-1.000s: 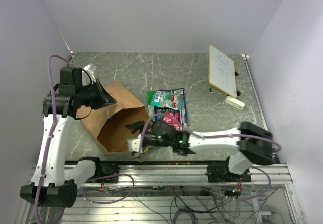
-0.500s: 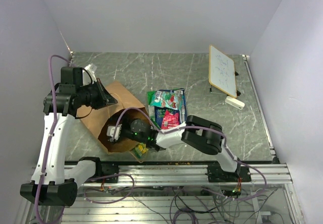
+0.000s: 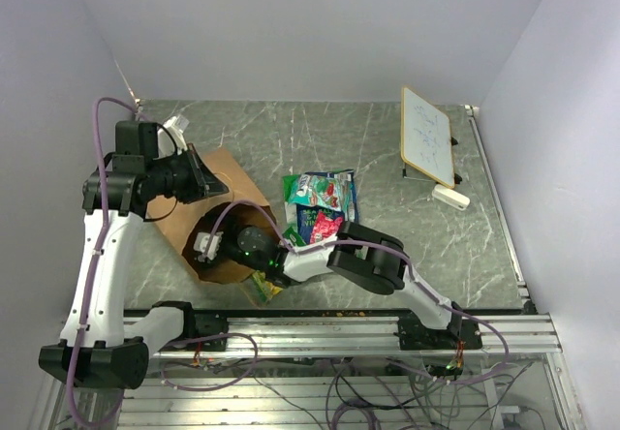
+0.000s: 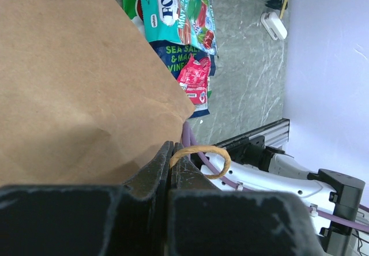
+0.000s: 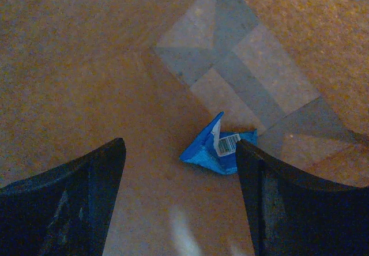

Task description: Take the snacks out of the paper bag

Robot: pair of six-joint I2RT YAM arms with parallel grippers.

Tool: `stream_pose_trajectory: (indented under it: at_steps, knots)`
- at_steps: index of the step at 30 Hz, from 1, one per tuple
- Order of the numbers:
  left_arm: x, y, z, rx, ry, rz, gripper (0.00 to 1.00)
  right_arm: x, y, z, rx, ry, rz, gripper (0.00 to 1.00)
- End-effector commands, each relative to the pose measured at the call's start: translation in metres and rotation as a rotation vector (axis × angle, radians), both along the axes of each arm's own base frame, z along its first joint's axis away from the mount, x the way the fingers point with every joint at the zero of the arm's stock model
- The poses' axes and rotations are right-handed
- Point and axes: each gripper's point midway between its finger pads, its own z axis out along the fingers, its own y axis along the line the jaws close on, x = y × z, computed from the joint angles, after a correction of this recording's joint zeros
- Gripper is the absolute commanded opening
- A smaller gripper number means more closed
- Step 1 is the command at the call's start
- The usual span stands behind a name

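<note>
Inside the paper bag [image 3: 240, 184]: right gripper [image 5: 179, 147], jaws apart, blue packet [image 5: 222, 151] just ahead.
Left gripper [image 4: 171, 147]: clamped on bag's handle.
Worktop [image 3: 387, 149] middle: snack pile [image 3: 323, 203].

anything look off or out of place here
One crumpled blue packet lies alone, folded up, deep in the paper bag, which lies tipped on its side. A yellow-green packet sits at the near edge of the table, apart from the snack pile.
</note>
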Motion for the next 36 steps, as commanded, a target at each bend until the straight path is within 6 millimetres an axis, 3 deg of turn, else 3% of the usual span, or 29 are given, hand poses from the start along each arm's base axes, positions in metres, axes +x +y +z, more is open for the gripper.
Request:
stream_pose_trajectory:
  at_steps: [1,5,9,12,16,19,23,27,32,36]
  knots:
    - [0.002,-0.008,0.015,-0.03,-0.062,-0.051,0.07,0.014,0.007,0.004,0.042,0.025,-0.065,0.77]
    - [0.003,-0.008,0.014,-0.033,-0.056,-0.052,0.07,0.029,0.003,0.011,0.051,0.053,-0.145,0.79]
    - [0.004,-0.007,0.01,-0.038,-0.028,-0.028,0.07,0.033,-0.017,0.02,0.051,0.106,-0.214,0.8]
    - [0.007,-0.007,0.005,-0.057,0.005,0.004,0.07,0.023,-0.037,0.033,0.078,0.156,-0.212,0.8]
    - [0.014,-0.012,0.004,-0.094,-0.002,0.0,0.07,-0.009,-0.06,0.048,0.118,0.246,-0.099,0.8]
    - [0.015,-0.012,0.007,-0.086,-0.022,-0.015,0.07,-0.025,-0.06,0.056,0.12,0.305,-0.033,0.8]
    - [0.015,-0.013,0.011,-0.082,-0.048,-0.038,0.07,-0.02,-0.054,0.049,0.156,0.42,-0.089,0.8]
    - [0.015,-0.016,0.018,-0.09,-0.086,-0.059,0.07,-0.018,-0.047,0.053,0.184,0.405,-0.078,0.81]
    - [0.015,-0.022,0.03,-0.134,-0.131,-0.076,0.07,-0.006,-0.042,0.025,0.145,0.371,-0.112,0.77]
    - [0.015,-0.023,0.046,-0.146,-0.18,-0.09,0.07,-0.003,-0.044,0.027,0.142,0.33,-0.083,0.71]
